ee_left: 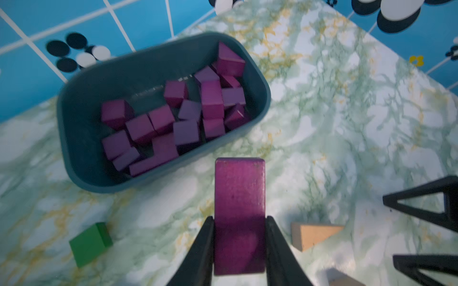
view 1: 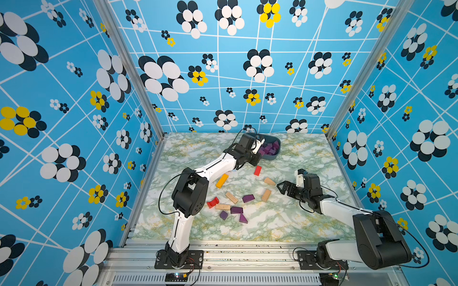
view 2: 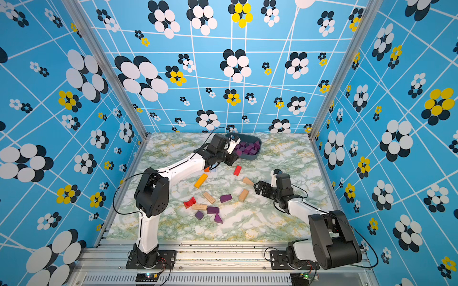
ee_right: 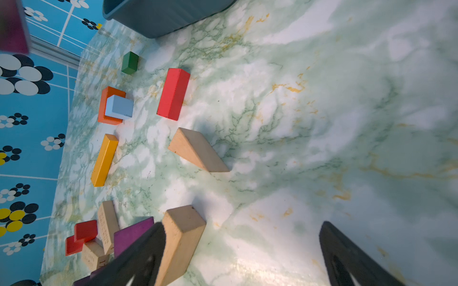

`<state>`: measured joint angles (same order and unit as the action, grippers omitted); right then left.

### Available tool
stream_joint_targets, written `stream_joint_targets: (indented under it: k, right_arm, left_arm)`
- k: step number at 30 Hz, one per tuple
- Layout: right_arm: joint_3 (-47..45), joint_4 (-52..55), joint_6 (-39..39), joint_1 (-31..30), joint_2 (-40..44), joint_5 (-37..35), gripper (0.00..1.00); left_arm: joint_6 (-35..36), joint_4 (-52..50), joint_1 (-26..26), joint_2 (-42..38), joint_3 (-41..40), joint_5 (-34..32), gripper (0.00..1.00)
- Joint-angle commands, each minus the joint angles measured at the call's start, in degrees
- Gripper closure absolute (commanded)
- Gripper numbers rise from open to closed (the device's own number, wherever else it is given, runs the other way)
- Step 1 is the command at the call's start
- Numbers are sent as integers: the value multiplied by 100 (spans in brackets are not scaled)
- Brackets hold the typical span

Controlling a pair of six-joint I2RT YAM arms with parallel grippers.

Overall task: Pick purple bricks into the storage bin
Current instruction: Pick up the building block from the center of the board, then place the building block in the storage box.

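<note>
The left gripper (ee_left: 239, 220) is clamped on a purple bar (ee_left: 239, 188). Both jaws press its long sides, and the bar sticks out well past the fingertips. The bar is held above the table (view 1: 297, 222), its far end right at the outer wall of the storage bin (ee_left: 111, 81) and not yet over the opening.

The bin stands at the table's far edge, close to the back wall. It holds a heap of purple bricks (ee_left: 161, 118) that crowds most of it. A strip of bare floor runs along the side nearest the back wall.

The right gripper (view 1: 279, 186) hangs low over the table with its jaws wide apart and nothing between them. It is just beside a tan wedge (view 1: 269, 181) and a tan block (view 1: 266, 195).

Four loose purple bricks (view 1: 236, 210) lie in a cluster toward the front middle of the table. They are mixed with two tan bars (view 1: 231, 197) and a red arch (view 1: 212, 202). A yellow bar (view 1: 221, 180) and a red bar (view 1: 257, 170) lie between that cluster and the bin. A green block (ee_left: 90, 244) sits near the bin's near wall. An orange block (ee_right: 102, 99), with a pale blue block (ee_right: 119, 107) against it, lies by the left forearm.

The far right part of the table beside the bin is bare, and so is a strip along the front edge.
</note>
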<state>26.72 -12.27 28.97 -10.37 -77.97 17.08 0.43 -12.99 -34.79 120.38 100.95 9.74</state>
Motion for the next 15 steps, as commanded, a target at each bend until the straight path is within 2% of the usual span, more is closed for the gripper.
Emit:
stream_joint_targets:
  k: [1,9,13,15]
  right_arm:
    - [6,-56,159,-23,-51,144,1]
    - [-53,-198,294,-20,-99,273,1]
    - [-70,-257,336,-23,-128,327,1]
    - [-72,-314,383,-25,-168,404,1]
  left_arm:
    - [-168,-351,167,539,697,-71,70]
    - [-212,-871,448,1660,2448,-145,69]
    - [-214,-556,484,1905,2698,-89,65]
    - [-258,-335,491,1964,2702,-101,56]
